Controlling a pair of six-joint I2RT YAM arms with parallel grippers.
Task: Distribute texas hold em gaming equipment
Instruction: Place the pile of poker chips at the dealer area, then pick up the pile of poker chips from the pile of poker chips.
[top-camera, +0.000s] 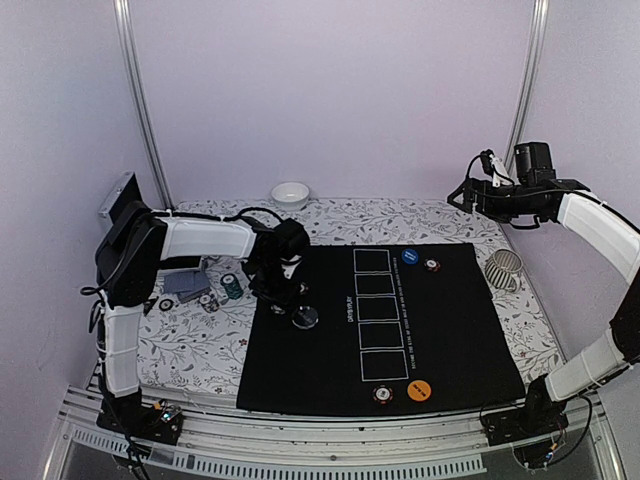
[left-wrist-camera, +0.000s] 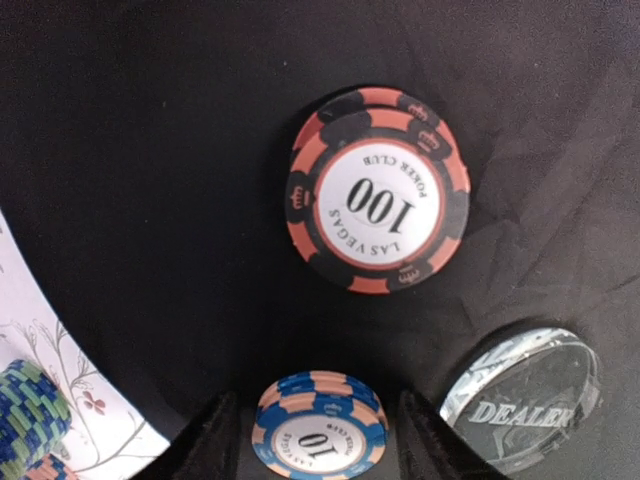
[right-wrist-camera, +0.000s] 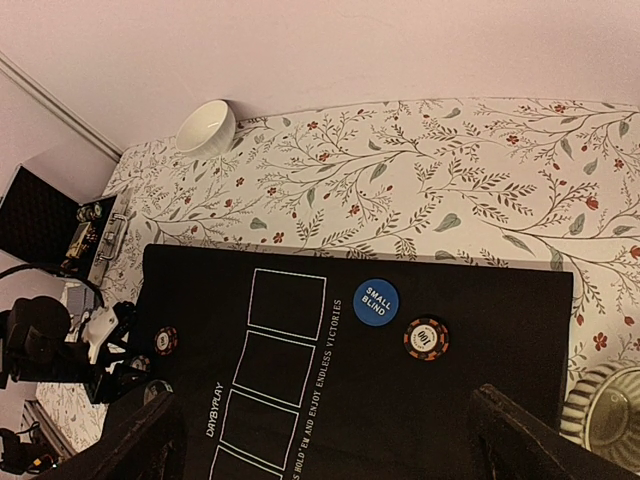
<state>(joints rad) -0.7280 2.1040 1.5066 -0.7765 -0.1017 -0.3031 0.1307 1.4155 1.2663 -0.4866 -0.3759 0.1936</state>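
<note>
Blue chips (left-wrist-camera: 320, 432): sat stacked on black mat (left-wrist-camera: 150, 150) between slightly parted jaws of left gripper (left-wrist-camera: 318, 410), seemingly ungripped; could have toppled if clipped on lifting (dealer button (left-wrist-camera: 520, 400) close); right gripper (right-wrist-camera: 325, 400) gaped, empty

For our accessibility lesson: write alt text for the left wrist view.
Blue 10 chips sit on the black mat between the open fingers. Beyond them lie red 100 chips; a clear dealer button is at lower right.
</note>
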